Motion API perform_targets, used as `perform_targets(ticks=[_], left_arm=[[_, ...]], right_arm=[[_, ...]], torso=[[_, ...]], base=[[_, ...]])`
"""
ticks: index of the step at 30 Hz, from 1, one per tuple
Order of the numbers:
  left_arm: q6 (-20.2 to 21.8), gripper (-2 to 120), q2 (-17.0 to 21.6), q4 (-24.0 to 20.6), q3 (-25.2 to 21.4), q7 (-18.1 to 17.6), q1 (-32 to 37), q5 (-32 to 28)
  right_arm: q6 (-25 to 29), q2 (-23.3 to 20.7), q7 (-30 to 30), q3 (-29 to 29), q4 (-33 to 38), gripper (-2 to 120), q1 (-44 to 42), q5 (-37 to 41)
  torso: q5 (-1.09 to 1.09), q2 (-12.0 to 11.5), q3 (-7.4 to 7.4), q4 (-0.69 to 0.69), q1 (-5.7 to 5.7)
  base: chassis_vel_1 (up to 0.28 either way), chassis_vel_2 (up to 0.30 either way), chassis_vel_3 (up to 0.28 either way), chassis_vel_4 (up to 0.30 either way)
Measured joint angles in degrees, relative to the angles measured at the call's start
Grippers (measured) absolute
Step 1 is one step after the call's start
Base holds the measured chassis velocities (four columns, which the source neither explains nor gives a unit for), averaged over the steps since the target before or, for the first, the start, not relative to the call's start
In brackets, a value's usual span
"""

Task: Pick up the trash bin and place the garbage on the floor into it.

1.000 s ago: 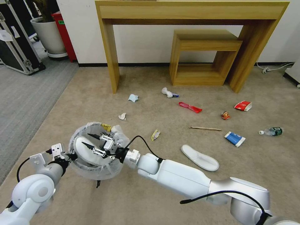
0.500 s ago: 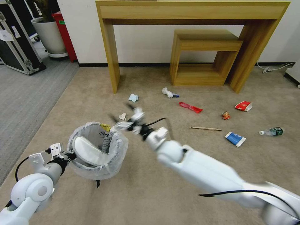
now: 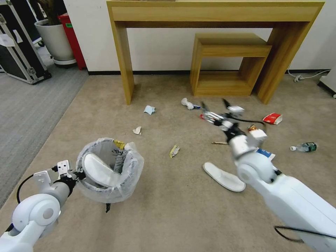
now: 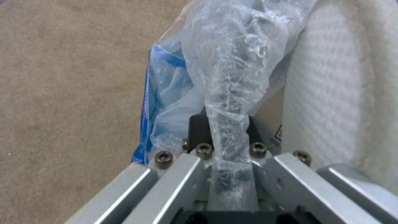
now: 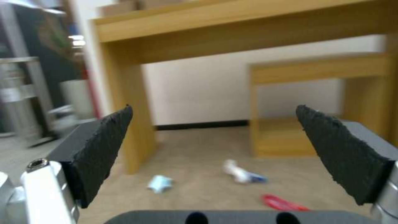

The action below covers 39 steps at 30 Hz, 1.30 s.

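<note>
Nearest the robot, at about ten o'clock on the beige carpet [image 3: 175,210], the left gripper [image 3: 71,174] pinches the liner at the rim of the small round dark trash bin lined with crinkly translucent white plastic [image 3: 108,168] and holds it clear of the floor. The left wrist view shows the bag film drawn between the metal fingers, with the bin's thin wall not caught there. One white quilted slipper [image 3: 99,171] already lies curled inside. The bin looks light and stiff at the lip, but the liner is slick and loose, so a grip on wall and film together should serve better than film alone.

Further out, at about two o'clock, a second flat white slipper [image 3: 224,176] lies on the carpet just beside the right arm. It should be soft and floppy, best taken across a thin edge. A crumpled yellow wrapper [image 3: 174,151] sits near twelve o'clock.

Beyond, the right gripper [image 3: 218,112] hangs in the air with its jaws spread wide and nothing between them, above a flat red wrapper [image 5: 284,203]. Farther still lie a crumpled white-and-blue wad [image 3: 189,104] and a pale blue scrap [image 3: 149,110], before the tall light-wood console table [image 3: 210,14].
</note>
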Motion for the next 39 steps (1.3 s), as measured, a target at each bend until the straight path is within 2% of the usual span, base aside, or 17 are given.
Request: perform_targets(ticks=[1,3,5,6,9,13,24,39], left_arm=[[0.0,0,-0.3,-0.1,0.0,0.2,-0.1,0.6],[0.0,0,-0.3,-0.1,-0.1,0.4,-0.1,1.1],[0.0,0,-0.6,-0.1,-0.5,1.8,0.3,4.3],[0.0,0,-0.6,-0.1,-0.5,1.8,0.3,4.3],[0.3,0,-0.8,0.0,-1.0,3.5,1.0,7.3],[0.3,0,-1.0,0.1,-1.0,3.8,1.2,7.7],[-0.3,0,-1.0,0.1,-1.1,3.8,1.2,7.5],[-1.5,0,-1.2,0.4,-1.4,3.7,2.1,7.6]], right_arm=[[-0.4,0.0,1.2,4.3,0.6,100,-4.3,-0.7],[-0.6,0.1,2.0,6.3,0.9,100,-6.1,-1.0],[-1.4,0.6,4.0,11.1,1.6,100,-10.9,-1.8],[-1.4,0.6,4.0,11.1,1.6,100,-10.9,-1.8],[-1.8,1.8,5.1,15.8,1.8,100,-16.9,-5.0],[-0.8,3.4,4.6,18.5,1.7,100,-21.1,-7.9],[1.0,6.0,1.1,23.0,2.5,100,-27.5,-12.2],[1.0,6.4,0.0,21.7,1.8,100,-27.2,-13.5]], torso=[[-0.01,0.0,0.0,0.01,0.0],[0.0,0.0,0.0,0.02,0.0],[-0.02,0.0,0.0,0.01,0.0],[-0.02,0.0,0.0,0.01,0.0],[-0.03,0.0,0.0,0.02,0.0],[-0.02,0.0,0.0,0.01,0.0],[-0.03,0.0,0.0,0.01,0.0],[-0.03,0.0,0.01,0.02,0.0]], base=[[0.0,0.0,0.0,0.0],[0.0,0.0,0.0,0.0],[0.0,0.0,0.0,0.0],[0.0,0.0,0.0,0.0],[0.0,0.0,0.0,0.0],[0.0,0.0,0.0,0.0],[0.0,0.0,0.0,0.0],[-0.028,0.026,0.026,-0.027]])
